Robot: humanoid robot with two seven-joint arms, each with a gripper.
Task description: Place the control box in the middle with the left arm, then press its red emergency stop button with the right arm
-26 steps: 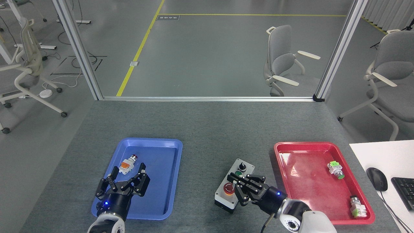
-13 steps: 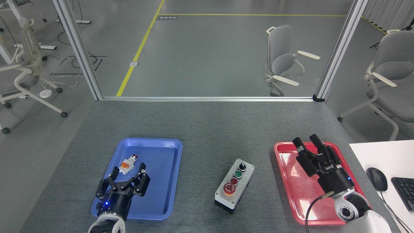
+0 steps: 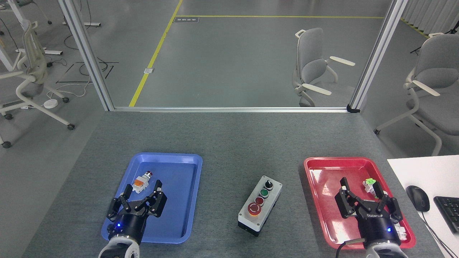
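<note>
One control box [image 3: 260, 205] lies on the bare grey table [image 3: 229, 139] between one blue tray [image 3: 186, 172] and one red tray [image 3: 319, 168], nearer the front edge, with its red emergency stop button [image 3: 254, 208] at the near end of a row of four controls. The blue tray holds one loose push-button [image 3: 141, 181]; in the red tray one green-capped switch [image 3: 371, 187] shows and a second part at the near right corner is mostly hidden behind the right gripper [image 3: 366, 195]. That gripper has drawn back toward the front edge since half a second ago and now hovers over the red tray, fingers spread and empty, while the left gripper [image 3: 140, 195] stays spread and empty over the blue tray.
</note>
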